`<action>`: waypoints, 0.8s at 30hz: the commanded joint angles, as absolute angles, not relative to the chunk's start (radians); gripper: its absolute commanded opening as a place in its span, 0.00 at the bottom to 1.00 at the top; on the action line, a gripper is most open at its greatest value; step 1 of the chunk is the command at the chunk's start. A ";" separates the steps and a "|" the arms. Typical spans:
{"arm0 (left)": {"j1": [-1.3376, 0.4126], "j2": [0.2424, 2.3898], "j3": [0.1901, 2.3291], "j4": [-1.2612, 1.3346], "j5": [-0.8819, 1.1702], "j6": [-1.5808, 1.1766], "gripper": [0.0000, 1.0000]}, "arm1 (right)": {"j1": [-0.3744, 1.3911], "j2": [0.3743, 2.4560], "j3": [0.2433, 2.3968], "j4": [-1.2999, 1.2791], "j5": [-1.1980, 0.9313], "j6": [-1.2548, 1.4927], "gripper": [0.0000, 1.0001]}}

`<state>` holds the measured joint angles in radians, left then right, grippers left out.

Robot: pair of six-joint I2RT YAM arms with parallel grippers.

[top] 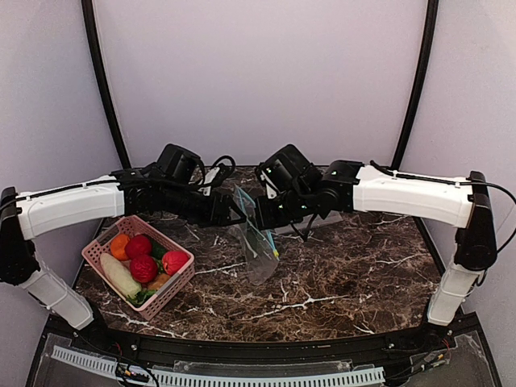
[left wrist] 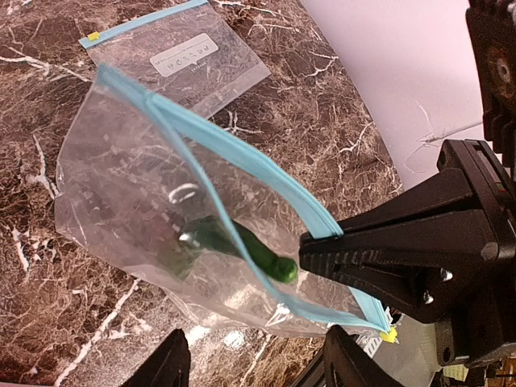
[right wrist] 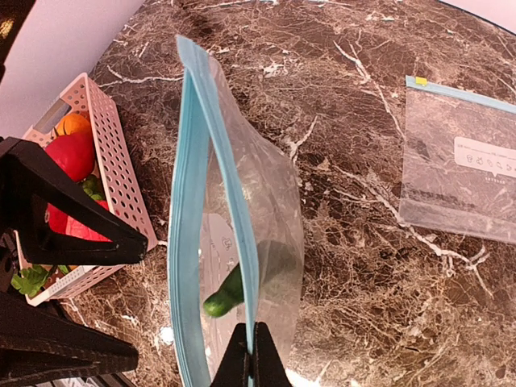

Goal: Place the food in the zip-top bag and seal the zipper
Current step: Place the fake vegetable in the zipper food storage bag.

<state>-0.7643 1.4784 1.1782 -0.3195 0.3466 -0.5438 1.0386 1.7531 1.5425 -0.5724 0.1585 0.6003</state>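
Observation:
The clear zip-top bag (top: 256,242) hangs upright over the marble between both grippers. Its teal zipper (right wrist: 187,242) is parted and the mouth stands open. A green toy piece (left wrist: 242,246) lies inside it and also shows in the right wrist view (right wrist: 228,292). My right gripper (right wrist: 251,360) is shut on one zipper lip (left wrist: 242,157), and in the top view it (top: 260,219) is at the bag's top. My left gripper (left wrist: 254,363) is open and empty, fingers spread beside the bag's other side (top: 234,214). The remaining food (top: 147,268) lies in the pink basket.
The pink basket (top: 179,278) stands at the left front with red round pieces, an orange one (top: 119,246), a long pale piece (top: 119,274) and green leaves. A second flat zip-top bag (right wrist: 459,169) lies on the marble behind, also in the left wrist view (left wrist: 185,56).

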 commanded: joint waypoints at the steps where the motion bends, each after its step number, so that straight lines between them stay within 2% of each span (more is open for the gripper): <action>1: -0.769 1.426 1.182 -0.349 0.308 -0.541 0.56 | 1.036 1.769 1.565 -0.560 0.178 0.605 0.00; 7: -0.770 1.446 1.129 -0.265 0.326 -0.610 0.47 | 1.036 1.776 1.573 -0.557 0.169 0.603 0.00; 19: -0.764 1.506 1.127 -0.194 0.317 -0.635 0.46 | 1.035 1.786 1.561 -0.557 0.169 0.600 0.00; 24: -0.735 1.473 1.110 -0.198 0.318 -0.637 0.51 | 1.035 1.789 1.548 -0.557 0.168 0.610 0.00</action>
